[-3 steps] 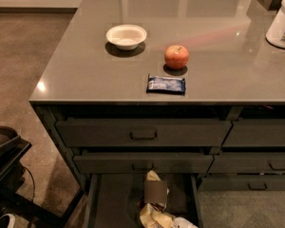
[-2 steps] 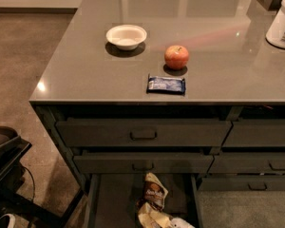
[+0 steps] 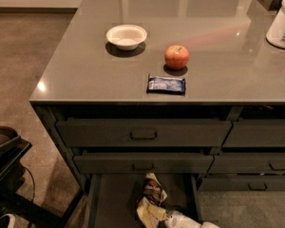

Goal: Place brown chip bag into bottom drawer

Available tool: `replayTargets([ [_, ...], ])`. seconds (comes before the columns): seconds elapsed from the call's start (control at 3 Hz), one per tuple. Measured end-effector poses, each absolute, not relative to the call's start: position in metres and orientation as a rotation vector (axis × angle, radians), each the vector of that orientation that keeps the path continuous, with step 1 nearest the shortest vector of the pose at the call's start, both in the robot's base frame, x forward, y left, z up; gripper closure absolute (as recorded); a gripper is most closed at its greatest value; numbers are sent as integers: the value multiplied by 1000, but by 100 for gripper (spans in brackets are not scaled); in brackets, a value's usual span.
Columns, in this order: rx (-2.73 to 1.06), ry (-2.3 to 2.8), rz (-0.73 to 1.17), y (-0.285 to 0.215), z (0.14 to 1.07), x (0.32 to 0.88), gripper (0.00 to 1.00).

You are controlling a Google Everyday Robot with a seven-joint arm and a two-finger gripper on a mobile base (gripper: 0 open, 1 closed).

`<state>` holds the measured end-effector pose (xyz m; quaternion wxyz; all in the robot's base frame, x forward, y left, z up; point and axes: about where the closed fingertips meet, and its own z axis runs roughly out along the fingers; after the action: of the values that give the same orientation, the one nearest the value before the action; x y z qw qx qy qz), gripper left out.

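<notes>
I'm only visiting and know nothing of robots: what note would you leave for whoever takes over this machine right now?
The tool is at the view's bottom edge, against the brown chip bag; whether it holds the bag is unclear.
The bottom drawer is open, the bag crumpled inside its opening.
Done: bag brought to the drawer.
Left: confirm it lies released inside, withdraw the tool.

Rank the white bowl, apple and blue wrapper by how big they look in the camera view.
Largest: white bowl.
Then blue wrapper and apple, too close to rank: wrapper wider, apple taller.
The gripper is at the bottom edge, beside the brown chip bag.
</notes>
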<state>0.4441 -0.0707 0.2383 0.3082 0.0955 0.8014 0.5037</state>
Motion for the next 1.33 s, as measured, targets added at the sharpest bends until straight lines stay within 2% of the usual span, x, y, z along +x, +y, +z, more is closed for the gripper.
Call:
replayTargets([
  [1.0, 253, 2121, 1334, -69, 238, 444, 12],
  [1.33, 253, 2121, 1334, -69, 238, 444, 0],
])
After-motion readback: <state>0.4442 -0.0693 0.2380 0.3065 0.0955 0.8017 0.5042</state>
